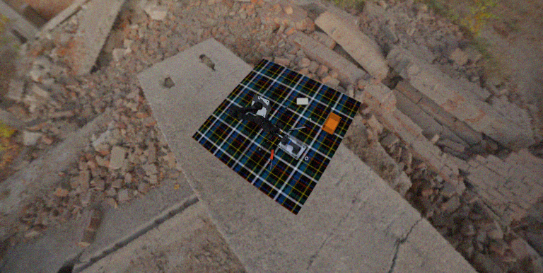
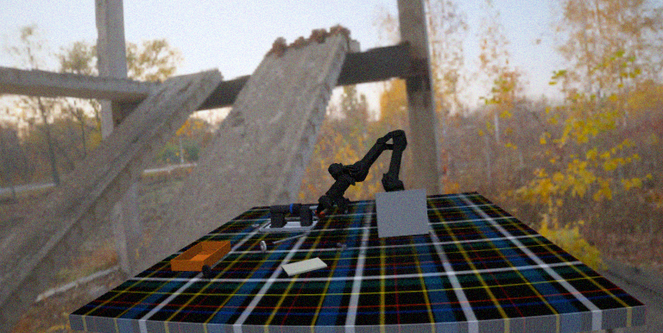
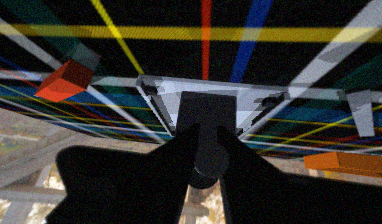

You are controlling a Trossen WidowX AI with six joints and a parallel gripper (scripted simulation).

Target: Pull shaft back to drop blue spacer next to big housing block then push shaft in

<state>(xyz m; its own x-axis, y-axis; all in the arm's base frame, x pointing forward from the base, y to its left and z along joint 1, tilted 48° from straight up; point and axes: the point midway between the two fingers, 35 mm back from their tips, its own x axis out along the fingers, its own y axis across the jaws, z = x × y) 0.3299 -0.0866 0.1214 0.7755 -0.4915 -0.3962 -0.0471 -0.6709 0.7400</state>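
Two black blocks stand on a silver base plate [image 1: 290, 153] [image 2: 289, 229] [image 3: 167, 92]. The larger housing block [image 2: 278, 216] is on the left in the exterior view, and the smaller block [image 2: 306, 216] [image 3: 208, 110] is nearer the arm. The blue spacer [image 2: 290, 207] is up between the blocks, near the big block; dark parts are beside it on the shaft line. My gripper [image 2: 319, 212] [image 3: 208, 130] is at the smaller block's outer side, shut on the shaft. The shaft's dark round end [image 3: 212, 161] shows between the fingers in the wrist view. Other spacers cannot be told apart.
A red-handled tool [image 1: 271, 154] [image 3: 64, 82] lies beside the plate. An orange tray [image 1: 331, 123] [image 2: 201, 255] [image 3: 342, 164], a white pad [image 1: 302, 100] [image 2: 304, 266] and a thin silver rod [image 1: 298, 127] are farther off. A grey panel [image 2: 401, 212] stands by the arm's base.
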